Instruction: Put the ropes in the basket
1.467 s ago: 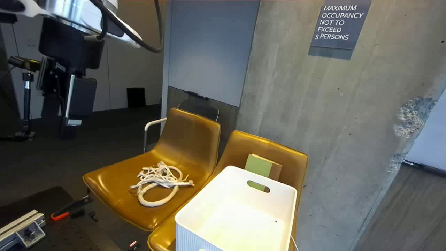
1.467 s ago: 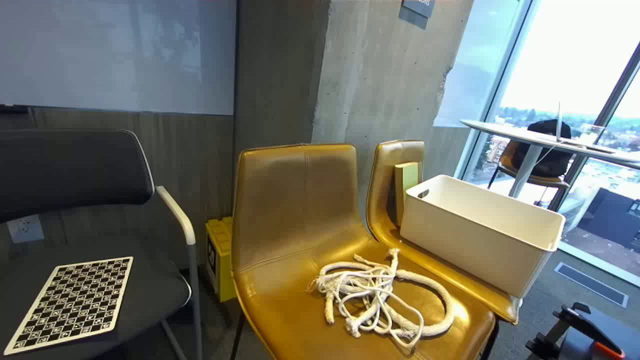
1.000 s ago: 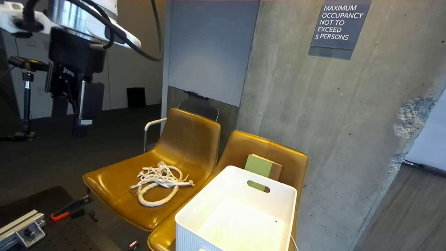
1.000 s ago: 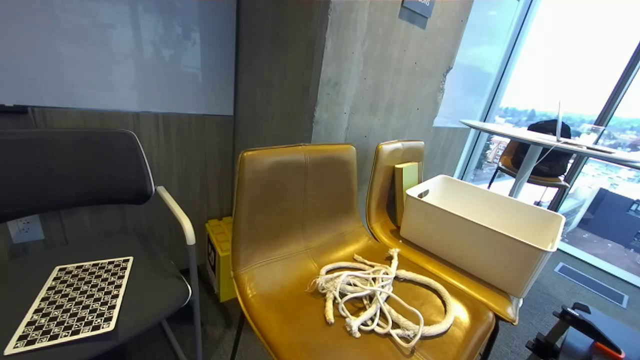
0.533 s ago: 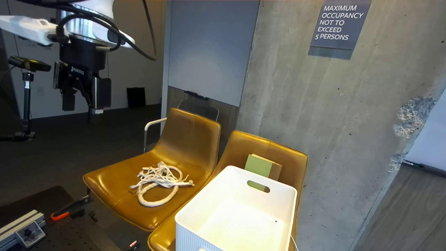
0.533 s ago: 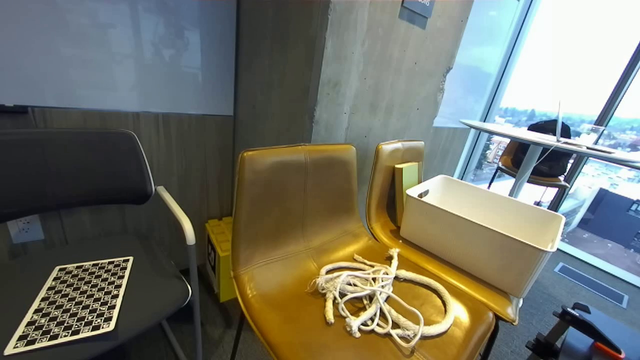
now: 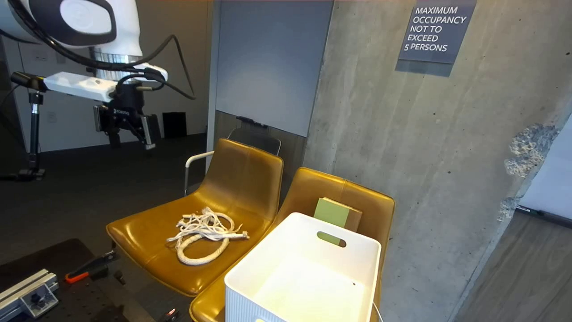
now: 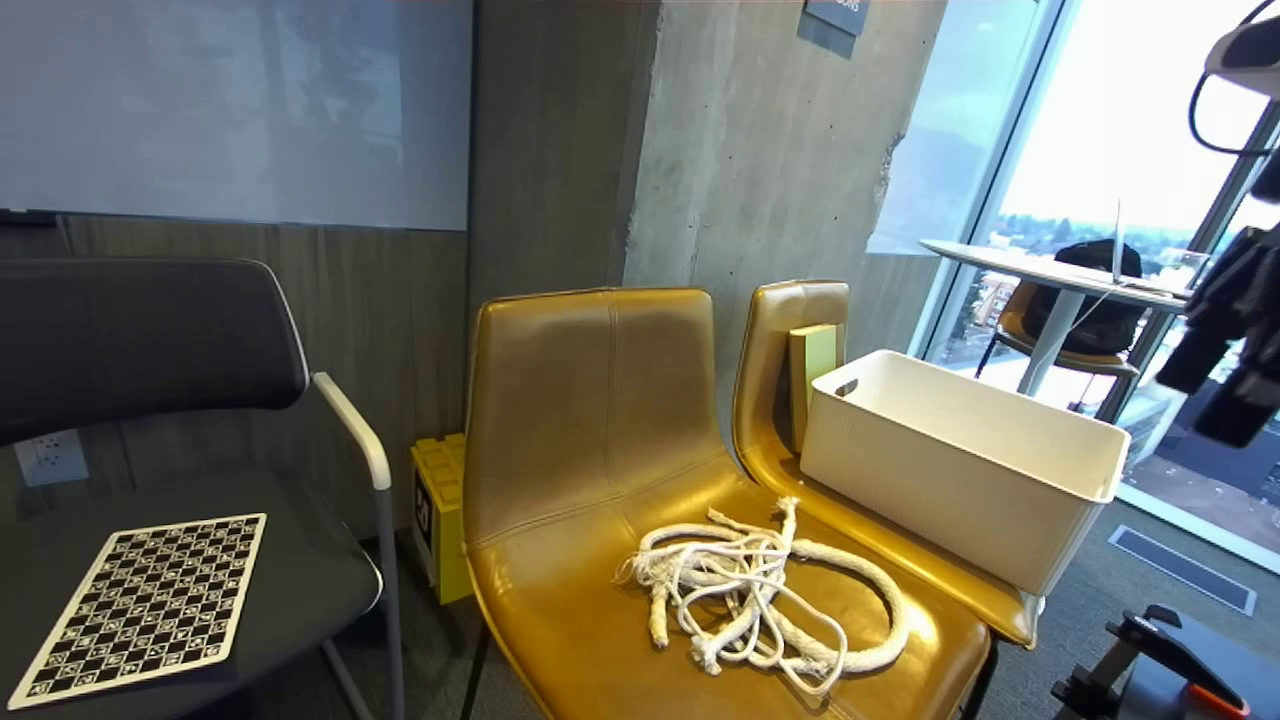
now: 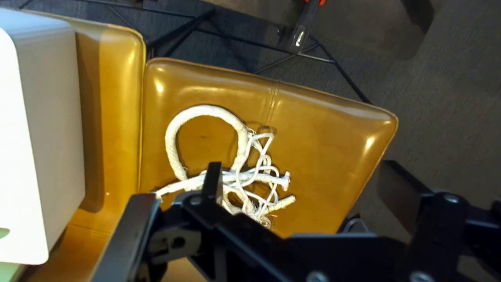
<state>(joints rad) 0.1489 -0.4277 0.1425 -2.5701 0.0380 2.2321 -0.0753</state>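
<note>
White ropes lie in a loose tangle on the seat of a tan chair, one seat over from the basket, as the gripper hangs above and well apart from them. Its fingers are spread wide, and in the wrist view one of them covers part of the heap. The thickest rope curves in a loop on the side toward the basket, with thinner cords twisted together beside it and some ends frayed.

The basket, pale and open-topped, stands upright on a second chair, whose seat edge meets the first one's in the wrist view. A green book stands between the basket and that chair's backrest, showing through the oval handle hole.

In an exterior view, the arm reaches in from the upper corner, cables looped around it. A black chair with a pale armrest holds a checkered board, and a yellow box shows between it and the ropes' chair. On the concrete wall, near a whiteboard, a sign reads "Maximum occupancy not to exceed 5 persons."
</note>
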